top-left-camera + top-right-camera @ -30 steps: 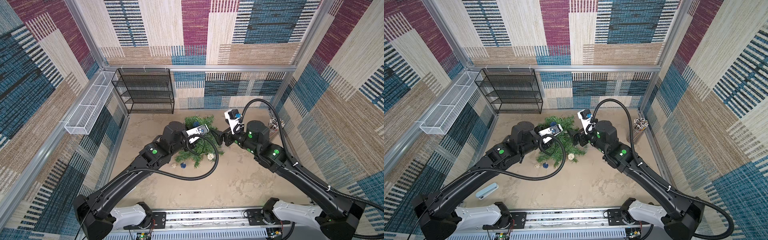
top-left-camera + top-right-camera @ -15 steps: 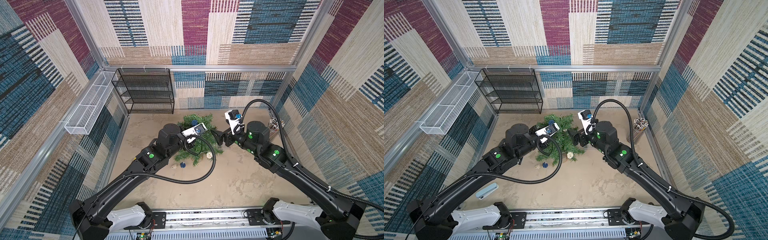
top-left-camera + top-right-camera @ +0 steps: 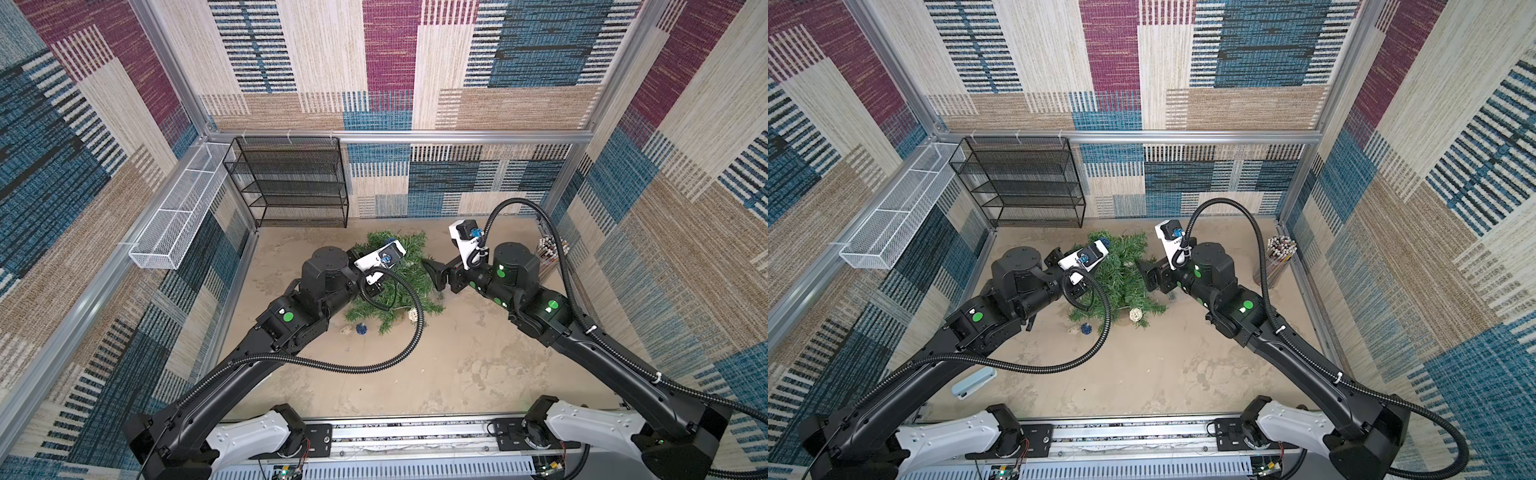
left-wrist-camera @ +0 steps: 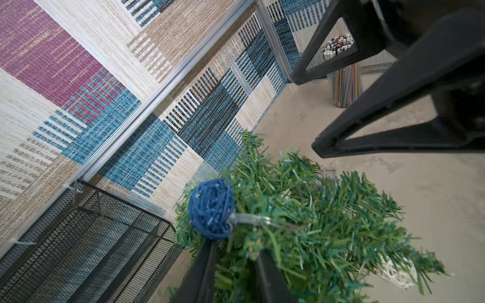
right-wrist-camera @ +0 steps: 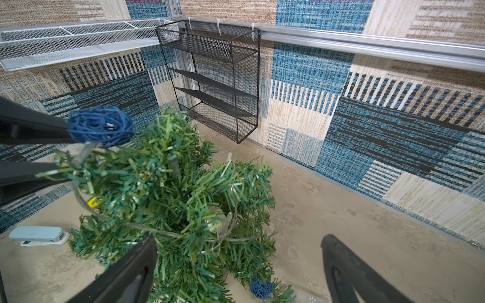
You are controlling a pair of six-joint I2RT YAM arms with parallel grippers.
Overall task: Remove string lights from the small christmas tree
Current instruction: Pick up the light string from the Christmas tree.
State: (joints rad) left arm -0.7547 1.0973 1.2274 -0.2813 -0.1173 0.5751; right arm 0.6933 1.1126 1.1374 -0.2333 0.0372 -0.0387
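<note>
Ops: Tree location? Materials?
Lab: small christmas tree (image 3: 409, 249) sits toward the back of the worktop (image 3: 457, 365), between both arms. Bushy, with flat green plastic needles. Worktop is matte, mottled beige. Base is hidden under branches, so can't tell upright from leaning.
Ops: Lights?
Lab: string lights (image 5: 101, 126) are on the tree. Balls are loosely wound woven strands. Dark blue ball (image 4: 211, 208) sits at a branch tip. Cream ball (image 3: 1134, 313) is low on the near side. Second blue ball (image 3: 361, 329) lies on the worktop just beside the lowest branches. Thin clear wire (image 5: 157, 230) loops through the needles, mostly buried.
Ops: Tools?
Lab: left tool (image 4: 235, 246) is narrowed to a slim gap. Its black fingers flank needles and the clear stem under the dark blue ball, and the ball touches one fingertip. Can't tell if it's actually pinching. The wrist camera covers it in both top views. right tool (image 5: 238, 238) is spread wide and holds nothing. One finger (image 5: 126, 272) is near the needles, the other over bare worktop.
Ops: Rest?
Lab: black mesh rack (image 3: 291, 183) on the back wall, white mesh basket (image 3: 174, 224) on the left wall. Clear cup of sticks (image 3: 1277, 257) back right. Pale blue stapler (image 5: 39, 236) on the worktop. Yellow bit (image 5: 93, 202) among the needles, too blurred to identify.
</note>
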